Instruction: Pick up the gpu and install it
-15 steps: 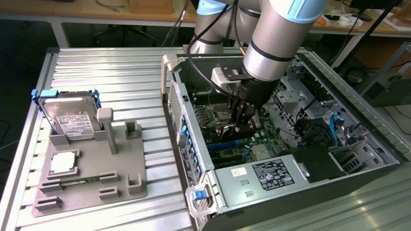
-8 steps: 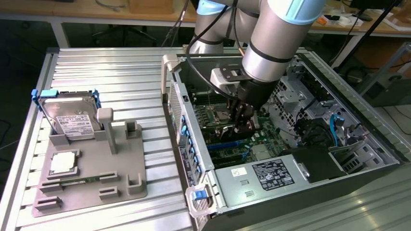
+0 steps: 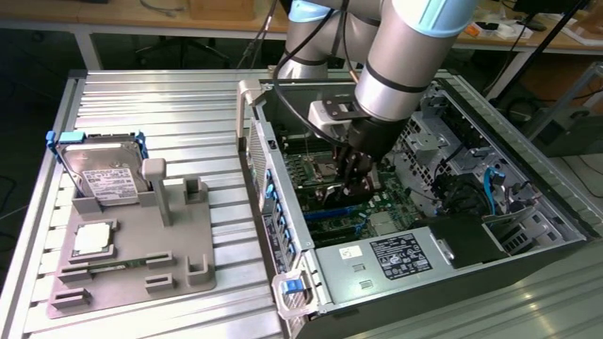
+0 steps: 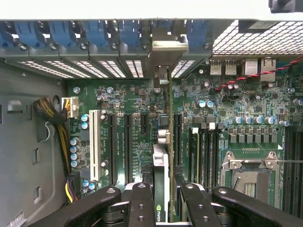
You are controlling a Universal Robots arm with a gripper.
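Note:
My gripper (image 3: 351, 185) is down inside the open computer case (image 3: 282, 212), over the green motherboard (image 3: 377, 205). In the wrist view the gripper (image 4: 163, 204) is shut on the gpu (image 4: 161, 163), a thin dark card seen edge-on between the black fingers (image 4: 140, 201). The card runs between the long expansion slots (image 4: 128, 146). Its silver end bracket (image 4: 164, 52) sits against the case's rear slot openings, among the blue latches (image 4: 94, 33). Whether the card's edge is seated in a slot I cannot tell.
On the exterior view's left, a grey fixture (image 3: 179, 261) holds a silver hard drive (image 3: 104, 173), a processor chip (image 3: 92, 240) and a memory stick (image 3: 104, 265). Inside the case are the power supply (image 3: 400, 254), the processor socket (image 4: 248, 177) and a cable bundle (image 4: 52, 113).

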